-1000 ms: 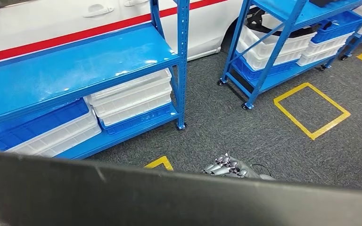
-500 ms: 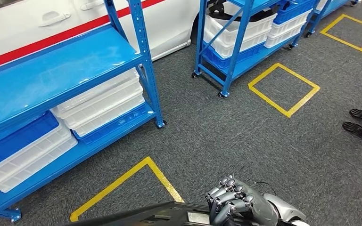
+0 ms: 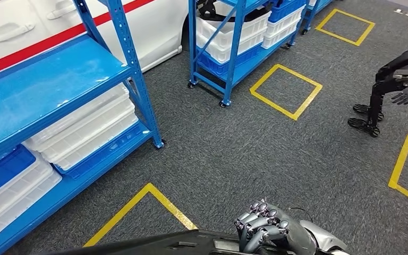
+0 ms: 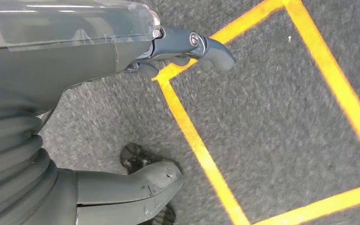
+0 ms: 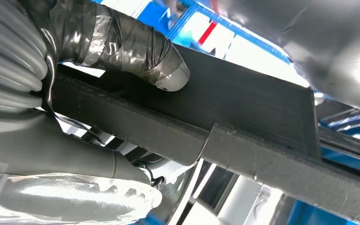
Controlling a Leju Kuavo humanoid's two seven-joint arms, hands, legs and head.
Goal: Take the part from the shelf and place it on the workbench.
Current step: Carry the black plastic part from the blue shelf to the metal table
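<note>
A: Head view?
B: The right hand (image 3: pixel 268 231) is curling its fingers over the dark part (image 3: pixel 180 245), beside the blue shelf (image 3: pixel 58 79).
A: Left wrist?
B: The left hand (image 4: pixel 122 117) is hanging above carpet, fingers apart, holding nothing.
A: Right wrist?
B: The thumb is pressing onto the part.

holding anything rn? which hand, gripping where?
Right hand grips a long black part at its edge, thumb pressed on one flat face and fingers curled over the rim. Left hand holds nothing that can be seen.

right hand (image 3: pixel 265 231) fingers curled gripping, left hand (image 4: pixel 122 56) fingers apart
</note>
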